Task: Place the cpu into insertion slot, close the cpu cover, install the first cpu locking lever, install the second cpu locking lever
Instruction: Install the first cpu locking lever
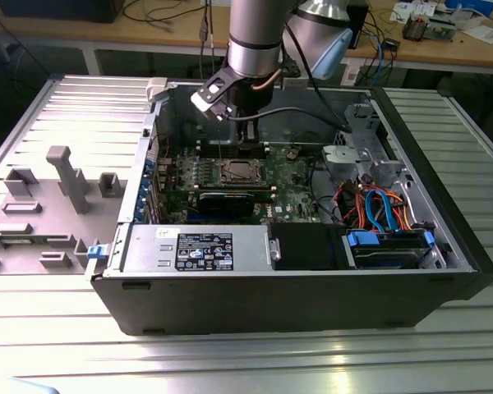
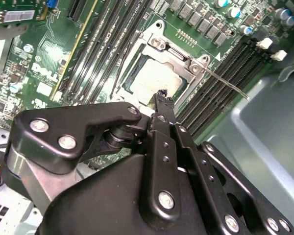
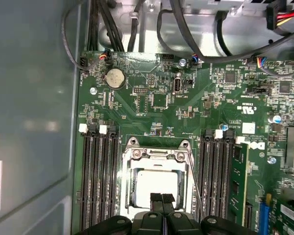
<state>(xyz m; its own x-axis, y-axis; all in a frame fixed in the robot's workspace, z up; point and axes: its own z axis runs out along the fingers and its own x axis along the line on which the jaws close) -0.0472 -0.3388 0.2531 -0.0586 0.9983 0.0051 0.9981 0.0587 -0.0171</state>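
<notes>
The matte black gripper (image 3: 162, 199) has its two blunt fingers pressed together with nothing between them, the tips over one edge of the cpu (image 3: 154, 182). That flat, pale silver square sits in the insertion slot (image 3: 129, 188), framed by the thin shiny cpu cover (image 3: 157, 155). A wire locking lever (image 3: 194, 181) runs beside it. Long black memory slots (image 3: 95, 181) flank both sides, with the smooth grey chassis wall (image 3: 34, 98) beyond.

Open black metal computer case (image 1: 296, 304) lay on a ribbed aluminium table (image 1: 230, 361). Grey labelled power-supply box (image 1: 148, 246) sat along its near wall. Orange and blue cables (image 1: 378, 205) bundled toward the exterior view's right. Round silver coin battery (image 3: 114, 77) sat apart from the long black memory slots (image 3: 95, 181).
</notes>
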